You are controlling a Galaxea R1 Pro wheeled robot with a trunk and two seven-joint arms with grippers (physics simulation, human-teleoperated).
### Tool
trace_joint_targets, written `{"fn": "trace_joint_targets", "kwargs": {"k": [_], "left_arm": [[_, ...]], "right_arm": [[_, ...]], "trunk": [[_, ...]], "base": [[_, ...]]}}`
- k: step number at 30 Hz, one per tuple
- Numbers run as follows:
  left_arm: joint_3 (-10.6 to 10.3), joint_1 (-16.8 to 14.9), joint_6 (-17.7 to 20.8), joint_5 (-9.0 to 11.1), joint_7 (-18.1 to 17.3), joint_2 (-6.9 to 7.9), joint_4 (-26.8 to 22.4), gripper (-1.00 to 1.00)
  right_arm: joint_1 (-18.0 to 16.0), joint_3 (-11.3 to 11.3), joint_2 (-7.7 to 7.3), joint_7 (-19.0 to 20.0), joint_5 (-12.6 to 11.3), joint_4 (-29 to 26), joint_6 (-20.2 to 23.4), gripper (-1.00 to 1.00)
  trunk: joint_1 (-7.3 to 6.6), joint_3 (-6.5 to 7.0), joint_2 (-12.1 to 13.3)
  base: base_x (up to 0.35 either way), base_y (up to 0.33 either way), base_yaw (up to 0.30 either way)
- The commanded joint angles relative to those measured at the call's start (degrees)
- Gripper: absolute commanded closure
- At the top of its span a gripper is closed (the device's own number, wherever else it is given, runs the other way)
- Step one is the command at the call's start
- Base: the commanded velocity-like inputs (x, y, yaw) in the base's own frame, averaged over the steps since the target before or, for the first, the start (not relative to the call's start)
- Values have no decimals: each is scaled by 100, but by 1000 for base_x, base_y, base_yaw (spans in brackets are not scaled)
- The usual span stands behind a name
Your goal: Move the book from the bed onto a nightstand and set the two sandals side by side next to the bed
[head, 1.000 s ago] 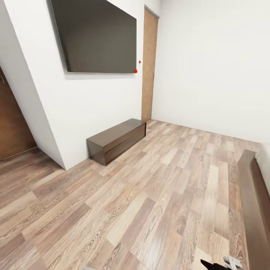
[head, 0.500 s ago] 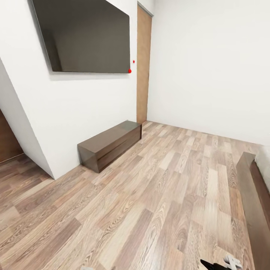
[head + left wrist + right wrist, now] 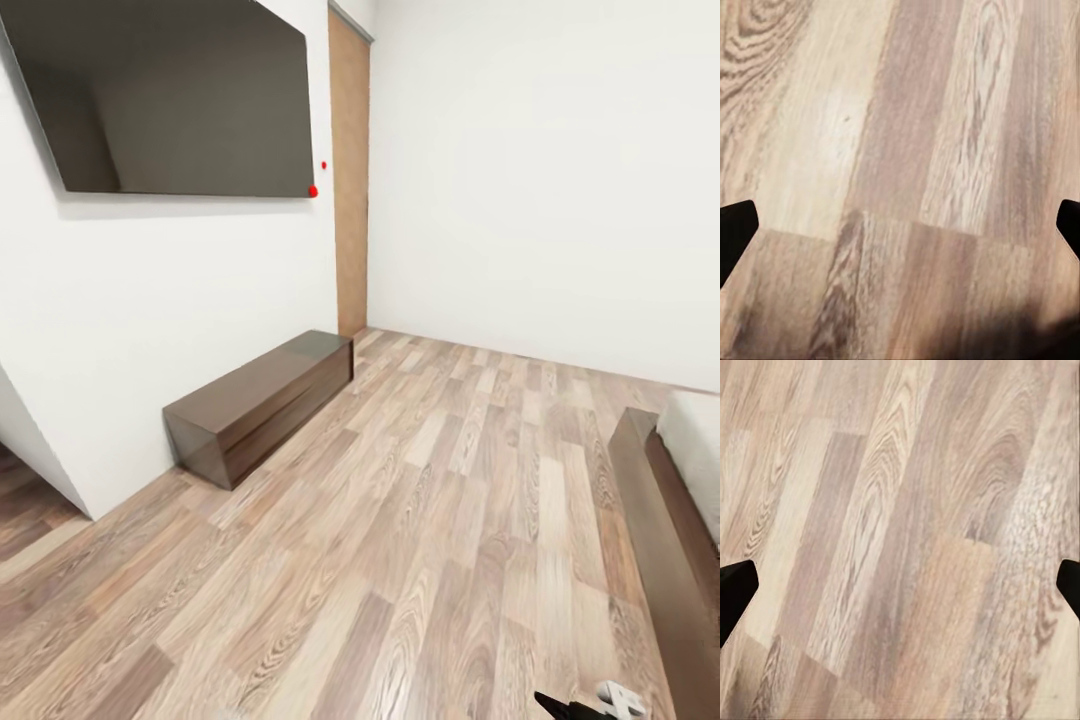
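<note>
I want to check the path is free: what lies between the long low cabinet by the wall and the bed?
In the head view, bare wood-plank floor lies between the cabinet and the bed.

Domestic bedroom: plain white walls [image 3: 520, 180], mixed-brown wood-plank floor [image 3: 420, 520], large dark flat screen [image 3: 170, 95] wall-mounted above long low dark-brown cabinet [image 3: 255, 400], dark wooden bed frame with pale mattress [image 3: 670, 510], tan door [image 3: 349, 180].

Bed [image 3: 665, 520] at right edge; long dresser [image 3: 262, 400] against wall under TV [image 3: 170, 95].
</note>
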Motion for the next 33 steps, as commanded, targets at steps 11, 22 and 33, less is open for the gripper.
{"fn": "trace_joint_targets", "kwargs": {"k": [11, 22, 33], "left_arm": [[48, -2, -23, -60, -14, 1, 1, -100], [48, -2, -23, -59, -14, 5, 1, -100], [48, -2, -23, -60, -22, 4, 1, -100]], "right_arm": [[-6, -44, 0, 27, 34, 9, -11, -100], [-6, -44, 0, 20, 34, 9, -11, -100], [-6, -44, 0, 19, 34, 9, -11, -100]], "trunk": [[3, 45, -2], [3, 89, -2], [3, 98, -2]], "base": [[331, 0, -256], [323, 0, -220], [235, 0, -82]]}}
